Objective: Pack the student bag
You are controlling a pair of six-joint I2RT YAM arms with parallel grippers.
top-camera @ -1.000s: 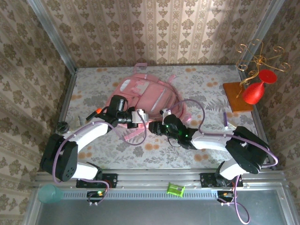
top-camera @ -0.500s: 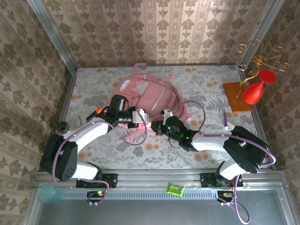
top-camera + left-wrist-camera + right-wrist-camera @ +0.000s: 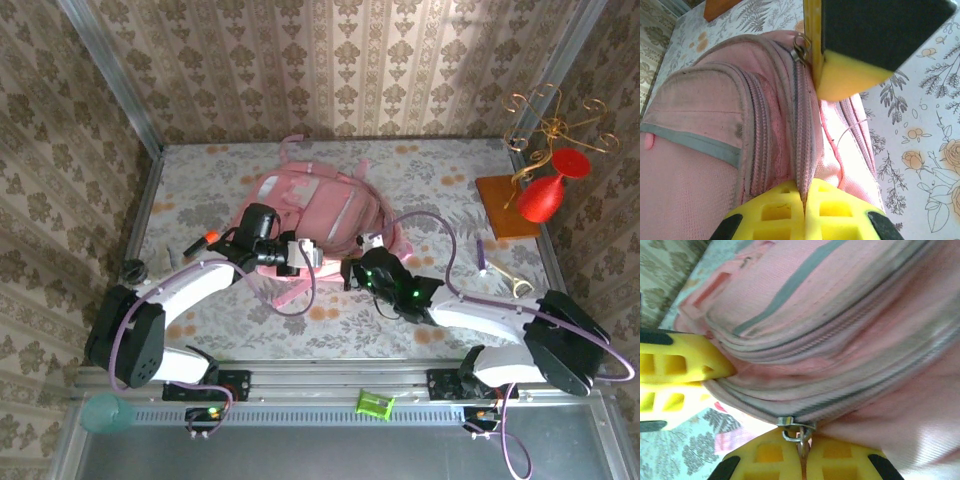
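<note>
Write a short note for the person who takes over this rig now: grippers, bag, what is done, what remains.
Left gripper: shut on the student bag, at its zip seam.
Right gripper: shut on the zip pull.
Bag: lies on the table, between the two arms.
Done: both grips are set.
Left: the zip looks closed where it is in view; open it, then pack.

We're in a robot test cell dressed up as a home: damask wallpaper panels (image 3: 350,60) set in bare aluminium framing (image 3: 110,75), a floral tablecloth (image 3: 440,180) over the tabletop, robot arms (image 3: 190,285) bolted to a metal rail (image 3: 340,380) along its near edge, and a red vase (image 3: 540,200) by the far right corner.
</note>
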